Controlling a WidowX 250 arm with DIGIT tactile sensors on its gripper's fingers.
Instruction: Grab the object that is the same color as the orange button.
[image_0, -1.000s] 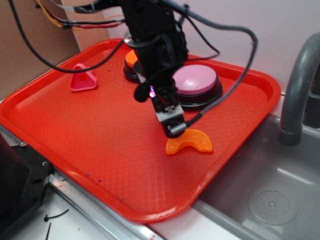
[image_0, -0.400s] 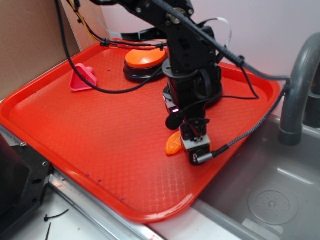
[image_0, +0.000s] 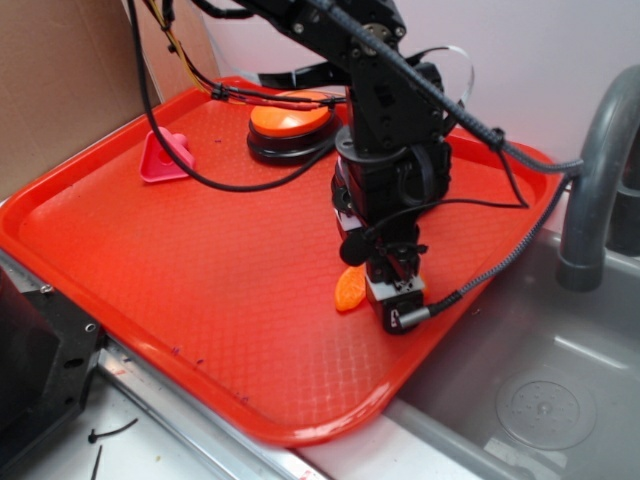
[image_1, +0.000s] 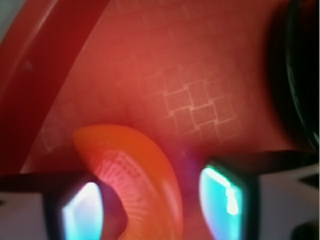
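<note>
The small orange plastic crescent with a ridged face (image_1: 135, 185) lies flat on the red textured plastic tray (image_0: 180, 270), toward the tray's four o'clock edge, directly beneath the robot's black hand (image_0: 392, 300). The hand is spread and lowered around the piece: in the wrist view one finger (image_1: 80, 210) sits in the hollow of the curve at about eight o'clock and the other stands just outside the outer arc at four o'clock, so the jaws straddle it without yet pinching. The crescent looks light, stiff and somewhat slick, likely to skid or pivot on the tray if pressed off-centre; the thick middle of the arc, across its width, seems the surest place to squeeze. The exterior view shows what the wrist view cannot: the round orange domed button on a black base (image_0: 290, 118) at twelve o'clock of the tray and a pink triangular piece (image_0: 165, 155) at ten o'clock, well apart. There only one tip of the crescent peeks out left of the hand.
</note>
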